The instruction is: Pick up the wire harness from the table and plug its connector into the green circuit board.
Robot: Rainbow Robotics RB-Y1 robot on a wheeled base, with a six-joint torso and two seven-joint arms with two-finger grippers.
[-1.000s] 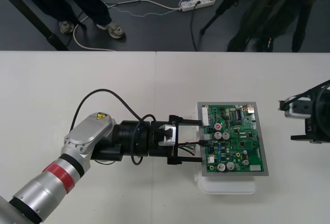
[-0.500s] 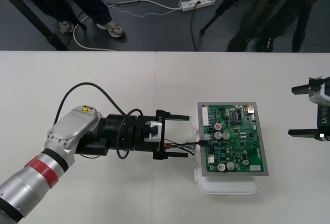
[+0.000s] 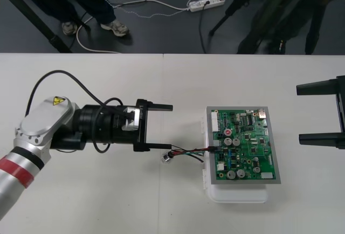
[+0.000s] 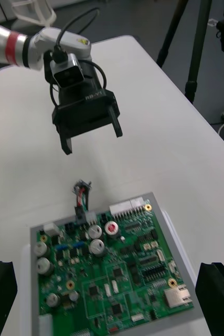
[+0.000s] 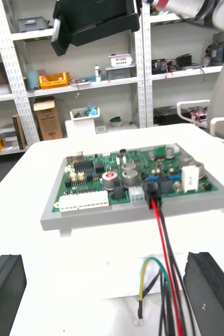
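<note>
The table (image 3: 108, 201) carries the board (image 3: 245, 153) ahead of the left gripper (image 3: 170, 126), wide open and empty. The right gripper (image 3: 300, 114), equally open and empty, is moving beyond the board. The harness (image 3: 188, 151) trails from just beside the left gripper, its plug (image 5: 152, 191) seated in the board. The task looks done; only parking remains.

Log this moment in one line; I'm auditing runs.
plug: in circuit board | left gripper: open, off wires | right gripper: open, still moving

Circuit board (image 3: 242, 145) sits on base (image 3: 237, 193), right of bench (image 3: 108, 201) centre. Plug (image 3: 214, 149) in board's left edge, wires (image 3: 188, 151) trailing left to socket (image 3: 166, 157) on bench, beside left gripper (image 3: 171, 126).
</note>
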